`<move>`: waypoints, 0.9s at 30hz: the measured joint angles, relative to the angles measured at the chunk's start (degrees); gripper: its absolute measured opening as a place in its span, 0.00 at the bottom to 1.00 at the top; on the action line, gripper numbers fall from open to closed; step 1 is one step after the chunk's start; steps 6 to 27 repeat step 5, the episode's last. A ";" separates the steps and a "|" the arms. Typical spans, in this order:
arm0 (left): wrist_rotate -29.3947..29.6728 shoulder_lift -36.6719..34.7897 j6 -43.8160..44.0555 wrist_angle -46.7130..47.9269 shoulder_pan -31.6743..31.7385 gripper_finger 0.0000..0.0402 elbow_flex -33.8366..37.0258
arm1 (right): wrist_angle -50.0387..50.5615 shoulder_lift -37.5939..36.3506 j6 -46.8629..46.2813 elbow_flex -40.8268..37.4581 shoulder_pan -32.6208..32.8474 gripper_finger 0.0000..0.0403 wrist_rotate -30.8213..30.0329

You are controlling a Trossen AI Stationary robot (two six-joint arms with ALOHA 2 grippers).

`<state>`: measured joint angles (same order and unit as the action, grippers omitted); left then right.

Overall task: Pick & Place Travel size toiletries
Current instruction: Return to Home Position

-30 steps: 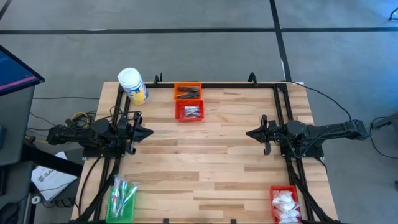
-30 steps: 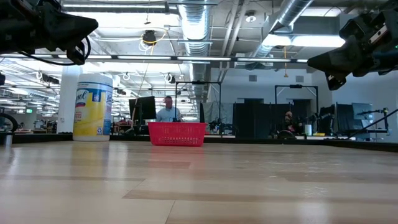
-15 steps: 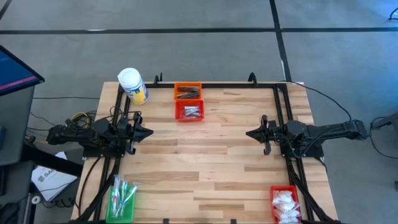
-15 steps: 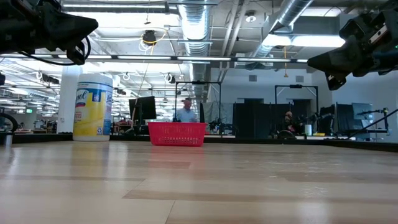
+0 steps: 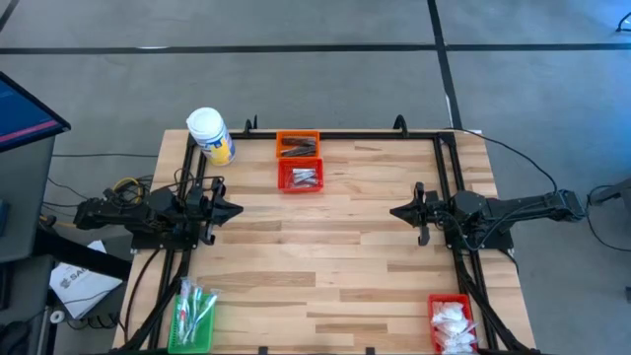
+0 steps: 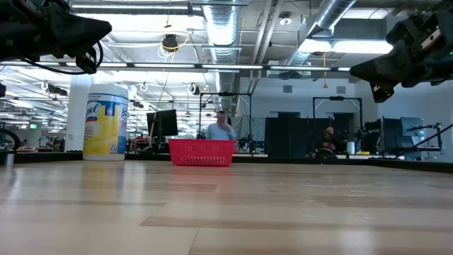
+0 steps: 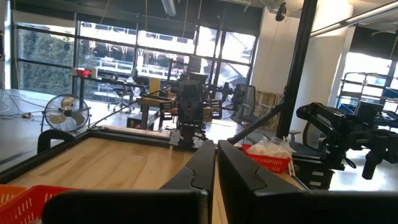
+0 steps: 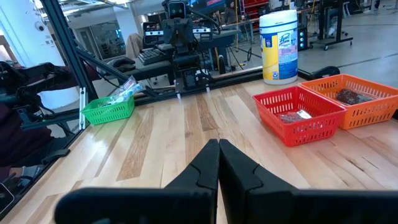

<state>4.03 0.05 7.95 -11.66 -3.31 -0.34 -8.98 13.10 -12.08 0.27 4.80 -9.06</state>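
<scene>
The travel size toiletries lie sorted in four small baskets. Dark tubes are in the orange basket at the far edge. Silver sachets are in the red basket next to it. Clear sticks are in the green basket at the near left corner. White packets are in the red basket at the near right corner. My left gripper hovers shut at the table's left side, pointing right. My right gripper hovers shut at the right side, pointing left. Both are above the table and hold nothing.
A big white jar with a yellow label stands at the far left corner. A black frame runs along the table's left, right and far edges. Bare wood lies between the two grippers. A person shows in the room behind.
Both arms and everything on the table have kept still. Only the person in the room behind has walked toward the right.
</scene>
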 joint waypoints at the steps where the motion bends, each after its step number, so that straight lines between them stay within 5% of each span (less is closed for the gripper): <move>1: 0.02 0.00 0.00 0.00 0.02 0.03 -0.02 | 0.01 -0.01 0.00 0.00 0.00 0.00 -0.01; 27: 0.00 0.00 0.01 0.00 0.01 0.03 0.00 | 0.01 0.00 0.00 -0.01 0.00 0.00 0.00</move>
